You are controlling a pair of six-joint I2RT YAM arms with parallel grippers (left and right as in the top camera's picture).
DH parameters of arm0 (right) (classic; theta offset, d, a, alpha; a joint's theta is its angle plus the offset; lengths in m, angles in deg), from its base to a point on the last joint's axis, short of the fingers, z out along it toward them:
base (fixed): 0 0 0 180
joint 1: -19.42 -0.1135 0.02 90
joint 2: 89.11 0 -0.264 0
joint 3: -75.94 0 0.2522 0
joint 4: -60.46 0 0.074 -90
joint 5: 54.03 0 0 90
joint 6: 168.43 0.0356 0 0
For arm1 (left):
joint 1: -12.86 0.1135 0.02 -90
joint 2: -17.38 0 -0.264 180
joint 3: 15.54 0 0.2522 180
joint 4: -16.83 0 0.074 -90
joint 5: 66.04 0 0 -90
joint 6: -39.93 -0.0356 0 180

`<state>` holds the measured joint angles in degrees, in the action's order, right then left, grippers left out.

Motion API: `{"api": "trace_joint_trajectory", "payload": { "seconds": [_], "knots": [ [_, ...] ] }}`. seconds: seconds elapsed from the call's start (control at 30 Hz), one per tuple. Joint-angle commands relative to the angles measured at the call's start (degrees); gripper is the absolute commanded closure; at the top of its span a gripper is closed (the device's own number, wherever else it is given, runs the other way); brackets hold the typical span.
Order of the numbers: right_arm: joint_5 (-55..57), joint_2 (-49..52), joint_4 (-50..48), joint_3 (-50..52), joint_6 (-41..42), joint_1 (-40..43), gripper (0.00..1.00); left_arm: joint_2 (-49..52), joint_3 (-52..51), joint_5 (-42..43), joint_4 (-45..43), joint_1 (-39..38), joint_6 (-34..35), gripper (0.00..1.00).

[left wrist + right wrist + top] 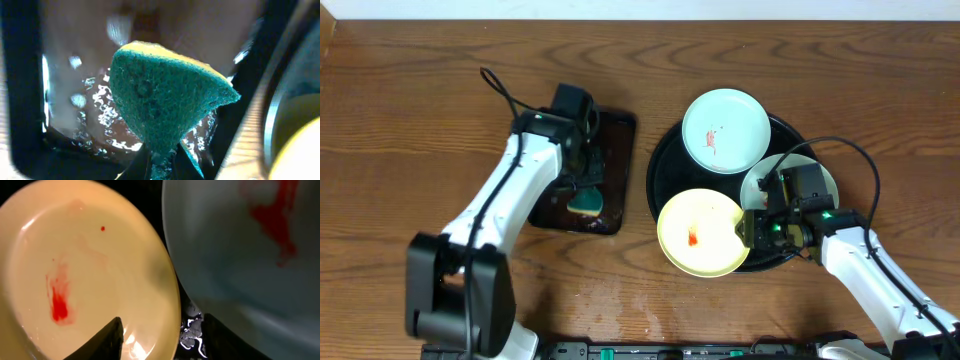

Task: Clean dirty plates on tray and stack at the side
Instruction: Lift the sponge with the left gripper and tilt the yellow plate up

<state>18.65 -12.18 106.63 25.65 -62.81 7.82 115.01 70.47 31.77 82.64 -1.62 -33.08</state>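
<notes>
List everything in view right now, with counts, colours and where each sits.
table: one, brown wood, under everything
round tray: one, glossy black, right of centre
mint-white plates: two, on the round tray, back and right
yellow plate: one, pale yellow, red smear, front of the round tray
rectangular tray: one, black, left of the round tray
sponge: one, green and yellow, over the rectangular tray
left claw: shut on the sponge
right claw: open, astride the yellow plate's rim

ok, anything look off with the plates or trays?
Yellow plate overhangs the round tray at its rim nearest the robot, and the far mint plate pokes past the rim too. Both carry red smears. Rectangular tray looks wet.
</notes>
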Motion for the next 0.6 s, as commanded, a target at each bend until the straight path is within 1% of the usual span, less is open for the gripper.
{"api": "trace_joint_trajectory", "payload": {
  "seconds": [0.0,0.1,0.2,0.23,0.33,0.37,0.4,0.43,0.47,0.57],
  "knots": [
    [-1.55,0.02,-0.15,1.4,0.63,-0.63,0.52,-5.16,1.84,0.66,1.38,-0.37,-0.85,0.93],
    [-1.57,0.44,-1.03,2.45,2.34,-1.33,0.55,-8.17,1.84,0.81,2.19,-0.46,-0.85,0.93],
    [-1.57,1.49,-2.23,2.95,3.08,-2.8,0.61,-11.15,1.84,0.79,2.86,-0.46,-0.87,0.92],
    [-1.57,1.9,-2.71,2.95,3.65,-3.26,0.65,-11.91,1.84,0.81,3.06,-0.46,-0.85,0.92],
    [-0.85,3.28,-6.08,2.95,5.57,-4.48,0.73,-13.99,1.84,0.81,3.89,-0.46,-0.85,0.93],
    [0.04,3.78,-7.8,2.95,6.4,-4.72,0.77,-14.51,1.84,0.81,4.04,-0.46,-0.85,0.93],
    [0.85,4.22,-9.51,2.95,7.26,-4.87,0.83,-14.82,1.84,0.83,4.11,-0.46,-0.85,0.92],
    [2.03,4.7,-11.45,2.95,8.04,-4.94,0.93,-15.04,1.84,0.83,4.13,-0.46,-0.85,0.93],
    [3.21,5.05,-13.0,2.95,8.72,-4.96,0.99,-15.08,1.84,0.85,4.13,-0.5,-0.85,0.93],
    [8.11,5.53,-16.74,2.95,11.45,-4.96,0.99,-14.88,1.81,3.23,4.11,-1.01,-0.87,0.92]
  ]
}}
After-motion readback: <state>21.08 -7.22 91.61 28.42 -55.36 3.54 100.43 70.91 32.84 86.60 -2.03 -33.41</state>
